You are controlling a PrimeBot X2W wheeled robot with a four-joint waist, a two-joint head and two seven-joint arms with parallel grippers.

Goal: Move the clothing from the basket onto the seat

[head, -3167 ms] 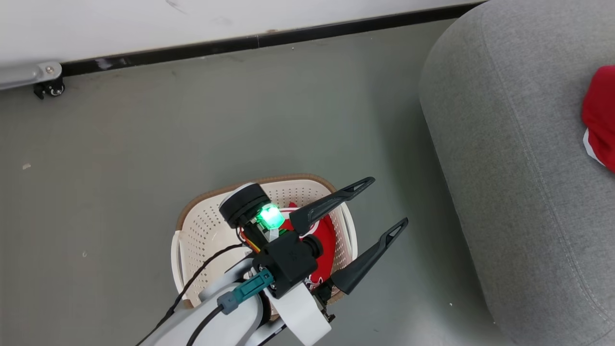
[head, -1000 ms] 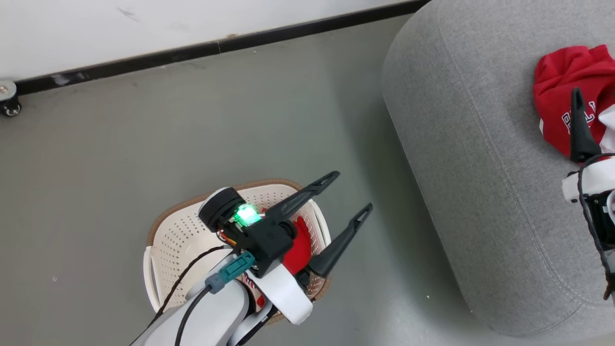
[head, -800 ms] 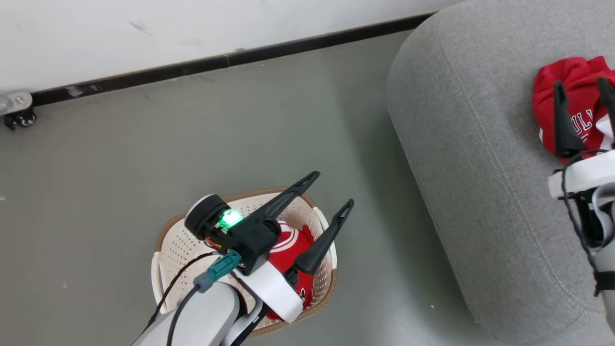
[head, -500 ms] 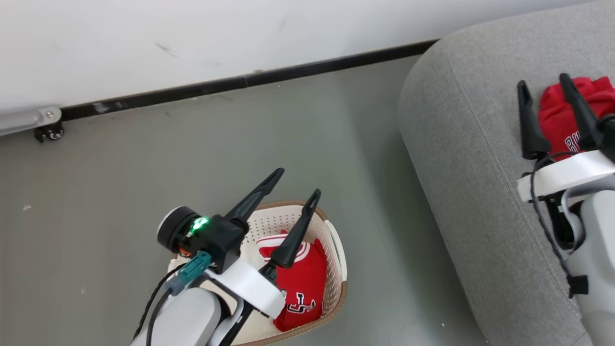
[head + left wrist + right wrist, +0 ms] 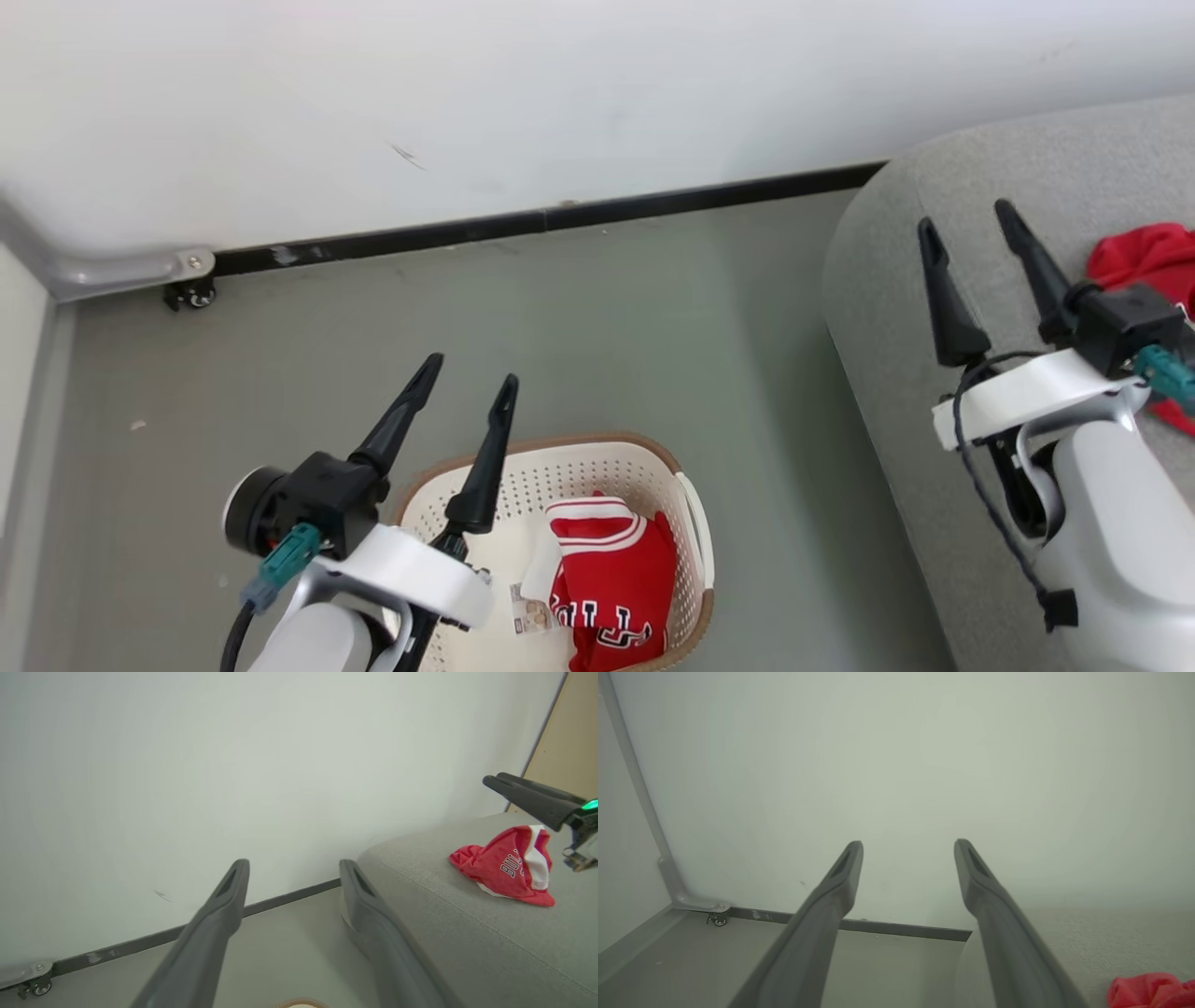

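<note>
Head view: L gripper (image 5: pixel 471 371) hangs by the basket (image 5: pixel 560 441) at its left rim, fingers apart, empty, prob. poised for the next pick. One red jersey (image 5: pixel 611 583) lies inside against the right wall, beside a paper label (image 5: pixel 532 611). R gripper (image 5: pixel 963 215) is over the seat (image 5: pixel 896 280), fingers spread, empty. The second jersey (image 5: pixel 1144 252) lies just right of it, apparently delivered.

L wrist view: fingers parted w/ nothing between, aimed at the wall; second jersey (image 5: pixel 507 872) rests crumpled on the seat.

R wrist view: fingers wide, empty; a red edge (image 5: pixel 1148 991) shows at the lower right.

Vs 0.5 s ago: camera has tilted up, L gripper is now left of the basket jersey, and R gripper has come off the seat jersey.
</note>
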